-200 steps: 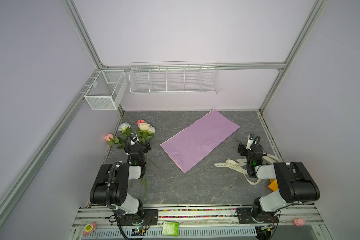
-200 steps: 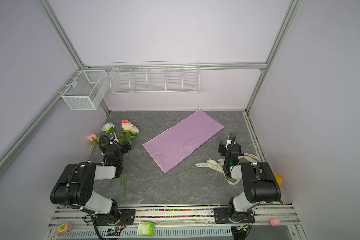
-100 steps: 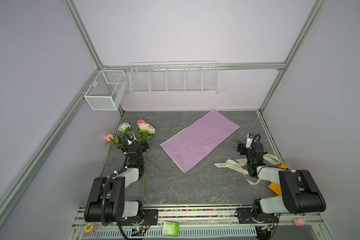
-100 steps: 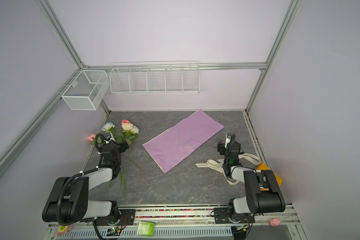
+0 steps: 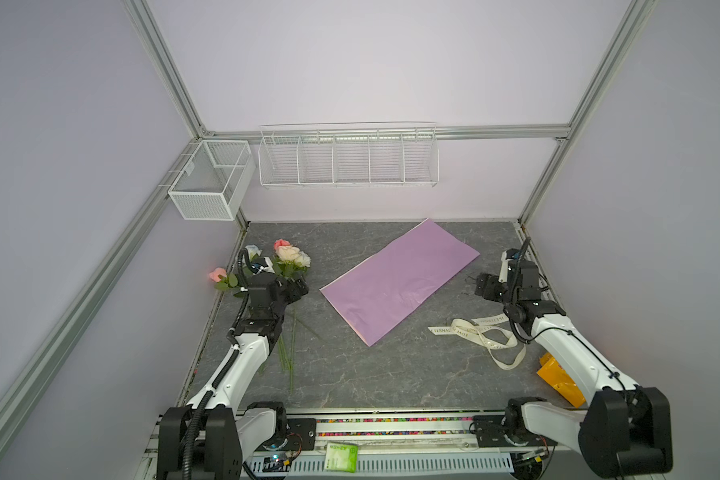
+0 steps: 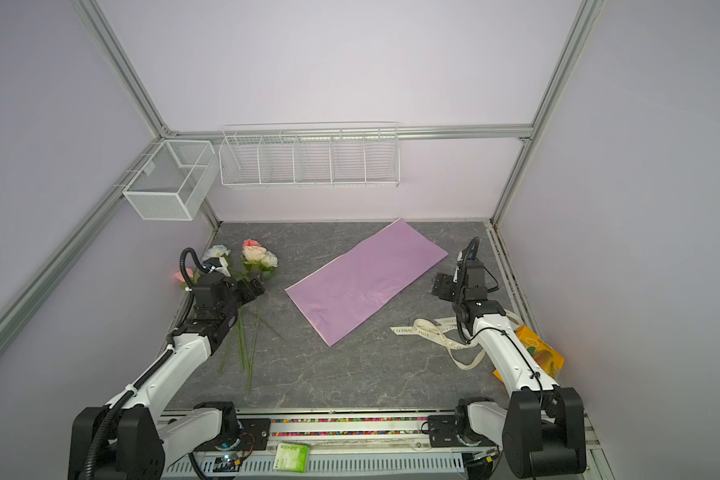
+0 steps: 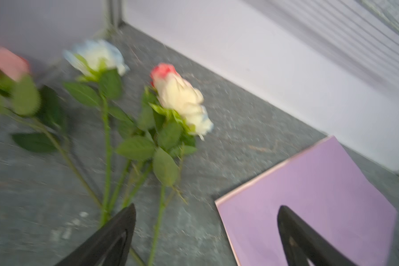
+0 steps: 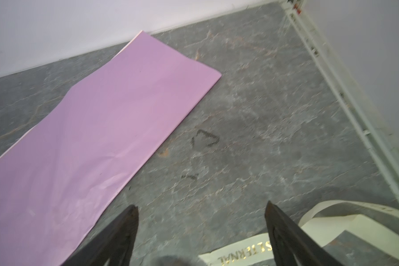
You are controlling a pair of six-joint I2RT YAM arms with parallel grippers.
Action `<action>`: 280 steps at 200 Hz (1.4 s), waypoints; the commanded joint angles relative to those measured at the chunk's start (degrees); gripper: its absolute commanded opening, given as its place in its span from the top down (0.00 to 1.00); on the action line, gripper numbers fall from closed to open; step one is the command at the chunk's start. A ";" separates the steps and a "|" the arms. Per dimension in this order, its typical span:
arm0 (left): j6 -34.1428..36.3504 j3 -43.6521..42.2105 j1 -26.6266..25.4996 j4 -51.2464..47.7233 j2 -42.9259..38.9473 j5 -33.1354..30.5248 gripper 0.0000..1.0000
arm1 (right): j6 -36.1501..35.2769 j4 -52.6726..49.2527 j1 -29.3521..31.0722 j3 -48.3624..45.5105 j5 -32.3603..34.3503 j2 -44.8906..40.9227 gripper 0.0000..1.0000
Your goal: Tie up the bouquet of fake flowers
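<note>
Grey stone-look table (image 5: 391,374) across the floor of the cell, with a white wire rack (image 5: 348,156) on the back wall. A purple paper sheet (image 5: 400,286) lies flat and slanted mid-table. On the left edge of the table, the bouquet of fake flowers (image 5: 288,252) lies loose, heads toward the back wall and stems fanned toward the front. The cream ribbon (image 5: 460,330) is curled on the right. The left gripper (image 7: 206,208) hovers over the stems just beside the paper's corner, jaws spread wide, nothing in them. The right gripper (image 8: 200,206) sits above bare table between paper and ribbon, also wide apart and empty.
</note>
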 commanded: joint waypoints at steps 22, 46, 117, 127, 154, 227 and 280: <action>-6.70 -0.78 -6.68 -4.57 4.61 10.96 0.06 | 14.23 -4.95 0.28 -2.36 -10.07 -0.98 0.11; -7.46 -0.52 -7.07 -7.03 6.99 11.89 0.08 | 16.19 -4.64 0.42 -2.28 -12.35 -0.51 0.11; -6.85 4.87 -6.81 -17.08 15.79 5.11 0.06 | 16.27 -4.98 1.05 -0.26 -16.64 3.70 0.11; -6.77 6.22 -6.73 -17.73 17.69 4.79 0.06 | 16.53 -4.57 1.05 -0.28 -17.22 4.37 0.11; -6.67 8.09 -5.44 -18.84 21.60 3.66 0.05 | 16.96 -4.54 1.05 0.27 -17.79 6.38 0.11; -7.83 2.53 4.01 -28.83 16.92 -0.20 0.11 | 18.25 -9.30 0.87 4.87 -16.67 16.66 0.10; -6.17 2.41 4.13 -32.43 9.37 -0.02 0.11 | 19.15 -8.27 1.07 9.38 -21.45 23.31 0.07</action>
